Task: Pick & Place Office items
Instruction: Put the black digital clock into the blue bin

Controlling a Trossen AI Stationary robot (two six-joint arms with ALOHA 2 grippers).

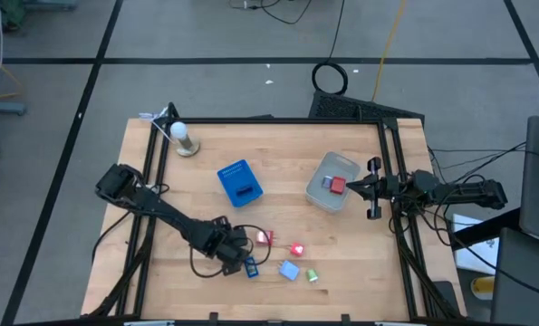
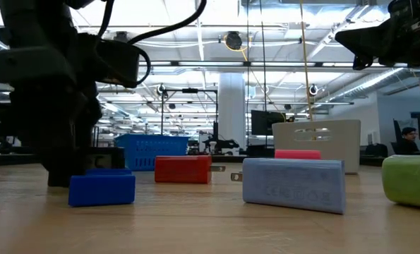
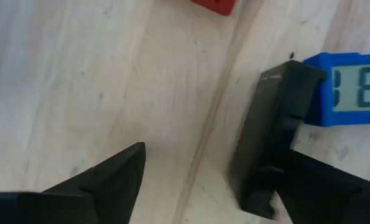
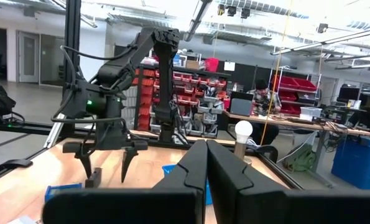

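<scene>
The left gripper [image 1: 236, 246] is lowered to the table [image 1: 160, 272] near the front edge, its fingers spread wide with a black block seen between them in the left wrist view. One finger [image 3: 273, 134] stands just beside a dark blue piece [image 3: 349, 96] — whether they touch cannot be told.

The office items are scattered close together at the front of the table: the dark blue piece [image 1: 250, 266] just beside the left gripper, a red piece [image 1: 264, 238] behind it, a second red piece [image 1: 297, 249], a light blue block [image 1: 289, 270] and a green piece [image 1: 312, 275] further toward the right arm's side. Another red piece [image 1: 337, 186] lies inside the clear tub [image 1: 325, 196], beside a pale item.

The right gripper [image 1: 374, 187] is held above the table's right edge, next to the tub — its fingers [image 4: 200, 165] are pressed together, holding nothing.

A blue tray [image 1: 239, 182] sits mid-table, and a white bulb on a stand [image 1: 182, 137] is set near the far left corner.
</scene>
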